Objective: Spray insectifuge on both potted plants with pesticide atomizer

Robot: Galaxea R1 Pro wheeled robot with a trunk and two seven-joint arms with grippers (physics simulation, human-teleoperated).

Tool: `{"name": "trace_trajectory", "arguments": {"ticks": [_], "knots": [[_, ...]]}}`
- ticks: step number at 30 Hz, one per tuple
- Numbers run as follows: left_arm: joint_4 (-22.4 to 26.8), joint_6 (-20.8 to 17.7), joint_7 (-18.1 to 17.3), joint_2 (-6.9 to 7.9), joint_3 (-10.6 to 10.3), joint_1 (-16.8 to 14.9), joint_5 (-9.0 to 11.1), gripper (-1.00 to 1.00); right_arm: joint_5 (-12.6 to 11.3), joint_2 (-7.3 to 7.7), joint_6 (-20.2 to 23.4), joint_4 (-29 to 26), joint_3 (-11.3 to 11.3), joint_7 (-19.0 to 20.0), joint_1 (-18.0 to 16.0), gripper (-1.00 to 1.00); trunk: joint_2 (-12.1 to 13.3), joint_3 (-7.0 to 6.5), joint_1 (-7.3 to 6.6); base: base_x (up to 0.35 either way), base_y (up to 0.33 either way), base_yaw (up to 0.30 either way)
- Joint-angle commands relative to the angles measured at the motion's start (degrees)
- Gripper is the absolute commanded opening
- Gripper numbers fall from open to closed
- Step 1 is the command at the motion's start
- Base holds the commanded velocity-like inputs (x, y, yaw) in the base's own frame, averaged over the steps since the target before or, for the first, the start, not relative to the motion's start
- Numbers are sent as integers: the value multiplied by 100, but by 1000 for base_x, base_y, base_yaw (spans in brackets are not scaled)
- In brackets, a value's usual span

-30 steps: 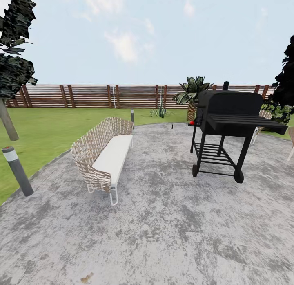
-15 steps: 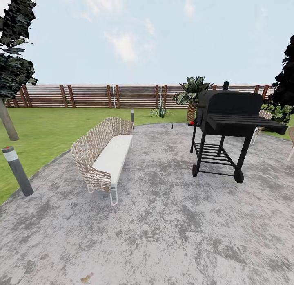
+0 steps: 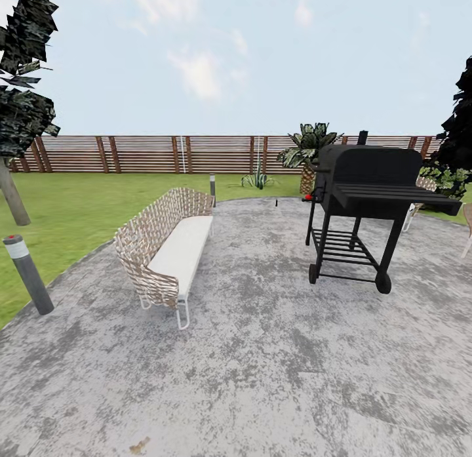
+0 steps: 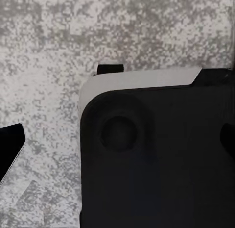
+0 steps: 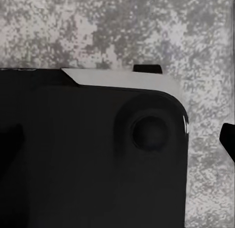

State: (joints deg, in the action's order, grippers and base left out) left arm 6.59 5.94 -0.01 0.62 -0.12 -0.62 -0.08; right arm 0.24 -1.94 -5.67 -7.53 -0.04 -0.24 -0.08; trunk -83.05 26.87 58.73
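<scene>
The garden spreads out in the head view, with a round grey mottled patio (image 3: 262, 352), green lawn (image 3: 78, 208) and a brown slat fence (image 3: 144, 154). A low spiky green potted plant (image 3: 257, 179) sits on the grass near the fence. A tiny slim dark thing (image 3: 276, 202) stands at the patio's far edge, perhaps the pesticide atomizer, too small to tell. Pale-speckled green leaves (image 3: 447, 179) show at the right behind the grill. My left gripper (image 4: 117, 144) and right gripper (image 5: 117, 139) hang over my dark base and the patio, fingers far apart and empty.
A woven bench with a white cushion (image 3: 172, 247) stands left of centre. A black wheeled grill (image 3: 367, 201) stands to the right. A grey bollard (image 3: 27, 273) is at the left patio edge and a second one (image 3: 212, 188) sits behind the bench. A palm (image 3: 308, 152) rises by the fence.
</scene>
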Motion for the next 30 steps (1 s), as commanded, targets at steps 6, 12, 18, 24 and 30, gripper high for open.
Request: {"name": "trace_trajectory", "arguments": {"ticks": [6, 12, 18, 24, 30], "knots": [[383, 898, 13, 0, -2, -8, -1, 100, 2, 169, -780, -1374, -13, -2, -1, 100, -3, 5, 0, 0, 0, 0], [906, 900, 20, -3, 3, -11, 15, 100, -14, 297, -1142, -1786, -29, -2, -37, 100, -3, 5, 0, 0, 0, 0], [1284, 1118, 56, 5, 5, -196, 10, 100, -22, 311, -1238, -2327, -31, 2, -177, 100, -3, 5, 0, 0, 0, 0], [1282, 1205, 58, 14, 10, -728, -7, 100, -9, 333, -1237, -2633, -37, 10, -225, 100, -3, 5, 0, 0, 0, 0], [1201, 1219, 57, 30, 35, -834, 34, 100, -11, 335, -1244, -2649, -33, -2, -229, 100, -3, 5, 0, 0, 0, 0]]}}
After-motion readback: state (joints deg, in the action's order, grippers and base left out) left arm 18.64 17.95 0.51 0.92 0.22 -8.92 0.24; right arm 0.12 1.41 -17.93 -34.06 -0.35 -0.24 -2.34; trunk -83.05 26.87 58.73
